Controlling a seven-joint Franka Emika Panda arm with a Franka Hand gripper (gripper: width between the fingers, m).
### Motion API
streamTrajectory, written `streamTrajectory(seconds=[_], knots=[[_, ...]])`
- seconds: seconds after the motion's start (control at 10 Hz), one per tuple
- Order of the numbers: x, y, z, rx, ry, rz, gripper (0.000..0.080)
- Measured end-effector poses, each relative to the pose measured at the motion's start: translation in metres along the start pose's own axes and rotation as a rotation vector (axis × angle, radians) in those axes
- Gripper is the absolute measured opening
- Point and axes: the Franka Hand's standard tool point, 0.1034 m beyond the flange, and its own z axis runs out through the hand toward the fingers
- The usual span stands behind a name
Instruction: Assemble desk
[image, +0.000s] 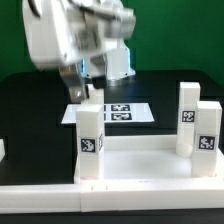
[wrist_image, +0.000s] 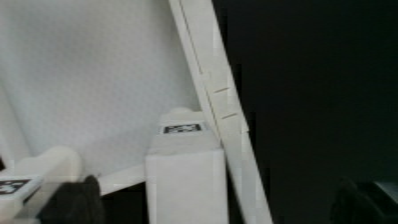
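The white tabletop (image: 140, 165) lies flat with its rim up. One short white leg (image: 91, 140) with a tag stands upright at its near corner on the exterior view's left. Two more legs (image: 188, 110) (image: 207, 135) stand on the right side. My gripper (image: 88, 98) hangs just above the left leg. In the wrist view the gripper (wrist_image: 217, 205) is open, its dark fingertips (wrist_image: 75, 200) wide apart on either side of that leg (wrist_image: 187, 175), not touching it. The tabletop's flat face (wrist_image: 89, 90) and rim (wrist_image: 214, 80) run past it. Another tagged leg (wrist_image: 32, 180) shows beside the finger.
The marker board (image: 118, 112) lies on the black table behind the tabletop. A low white wall (image: 110, 198) runs along the near edge, and a white block (image: 3, 150) sits at the exterior view's left edge. A green backdrop stands behind.
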Motion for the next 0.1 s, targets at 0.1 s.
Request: streamTrajectory(seconds=[0.1], knots=[[-0.0008,0.0002,-0.0005,-0.004,-0.001,-0.002,0.0648]])
